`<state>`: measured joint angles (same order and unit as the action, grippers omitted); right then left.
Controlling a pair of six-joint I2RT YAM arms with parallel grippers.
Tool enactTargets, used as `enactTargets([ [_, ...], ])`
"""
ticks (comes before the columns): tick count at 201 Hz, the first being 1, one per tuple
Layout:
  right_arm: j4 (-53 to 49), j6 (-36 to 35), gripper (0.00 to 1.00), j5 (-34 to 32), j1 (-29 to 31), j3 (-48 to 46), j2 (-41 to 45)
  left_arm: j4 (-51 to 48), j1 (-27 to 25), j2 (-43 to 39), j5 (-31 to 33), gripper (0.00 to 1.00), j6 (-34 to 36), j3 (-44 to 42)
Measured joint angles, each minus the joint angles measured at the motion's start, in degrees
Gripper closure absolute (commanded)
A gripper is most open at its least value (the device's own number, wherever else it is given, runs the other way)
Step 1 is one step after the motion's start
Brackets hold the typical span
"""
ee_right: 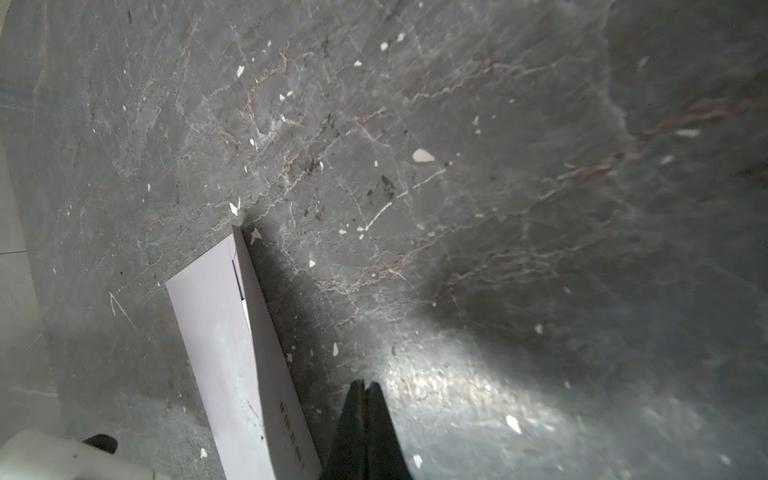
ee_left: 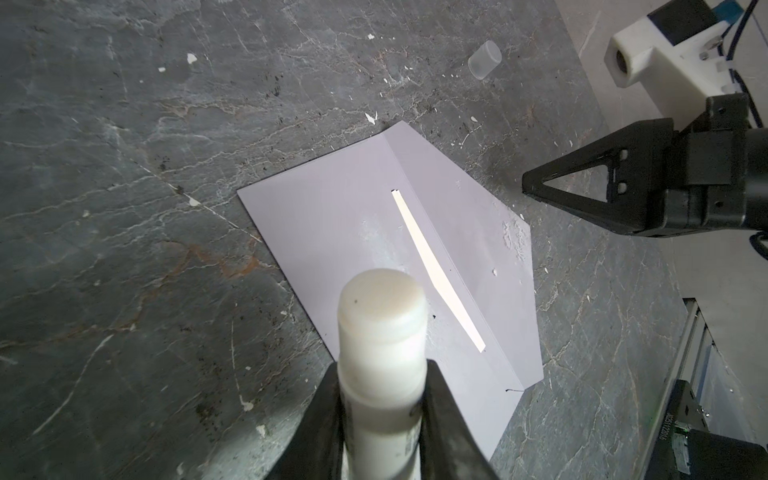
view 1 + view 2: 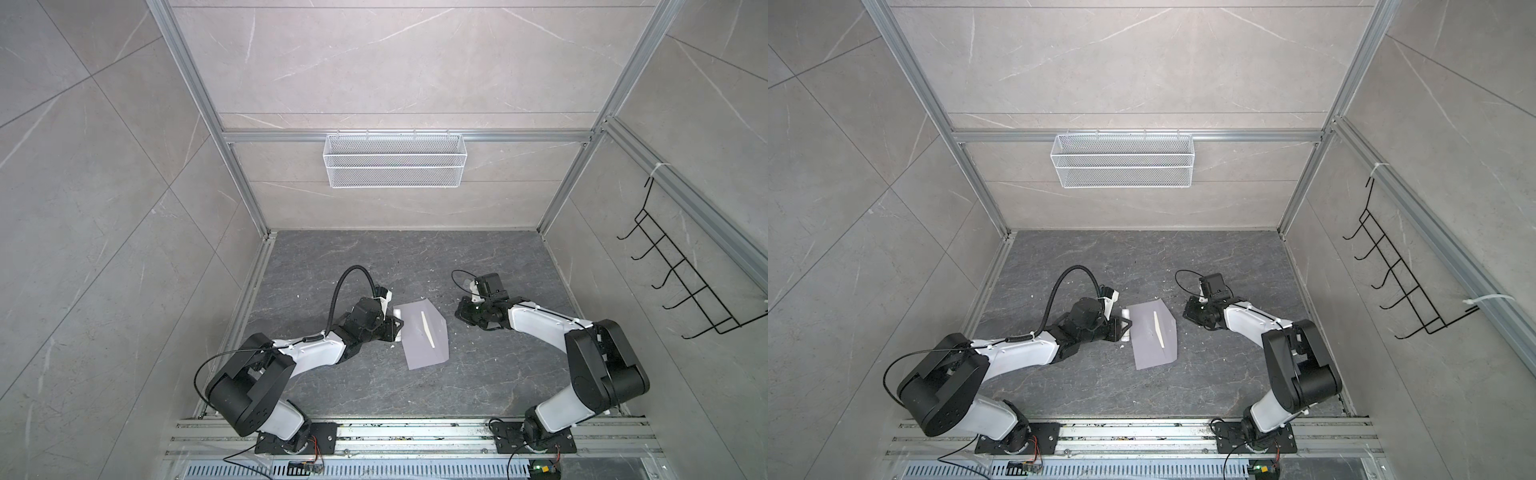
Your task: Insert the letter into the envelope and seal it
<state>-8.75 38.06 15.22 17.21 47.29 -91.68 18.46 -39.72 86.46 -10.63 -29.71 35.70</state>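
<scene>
You see the envelope (image 3: pixel 419 336) lying flap-open at mid-frame in both top views on the desk (image 3: pixel 374 395), the letter (image 2: pixel 436 270) a cream sliver in its mouth (mostly hidden). Your left tool (image 2: pixel 382 370) clamps a glue stick (image 2: pixel 382 316); your right tool (image 1: pixel 365 388) is pinched closed on nothing.

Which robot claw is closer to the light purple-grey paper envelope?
Left. The left gripper, clamping a white glue stick, is right at the edge of the pale lavender-grey paper envelope opposite its flap. The right gripper, shut and empty, sits beyond the pointed flap, not touching it.
</scene>
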Motion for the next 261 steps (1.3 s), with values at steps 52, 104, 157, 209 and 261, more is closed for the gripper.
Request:
enactTargets([
  [52, 4.15, 1.97, 1.00, 4.94, -0.02, -0.07, -4.52, 1.60, -0.02, 3.56, -0.37, 1.00, -0.39, 0.11],
  [104, 8.98, 4.70, 1.00, 10.64, 0.00, -1.75, -5.66, 3.06, -0.02, 6.40, -0.52, 1.00, -0.90, 0.52],
  [157, 14.01, 7.48, 1.00, 14.84, 0.00, -3.89, -5.81, 3.96, -0.02, 6.93, -0.50, 1.00, -1.40, 0.66],
  [209, 17.66, 9.66, 1.00, 17.18, 0.96, -4.72, -6.47, 4.70, -0.02, 7.78, -0.57, 1.00, -1.88, 1.16],
  [261, 19.87, 10.84, 1.00, 17.59, 3.54, -4.66, -7.26, 5.31, -0.02, 8.35, -0.76, 1.00, -2.23, 1.31],
])
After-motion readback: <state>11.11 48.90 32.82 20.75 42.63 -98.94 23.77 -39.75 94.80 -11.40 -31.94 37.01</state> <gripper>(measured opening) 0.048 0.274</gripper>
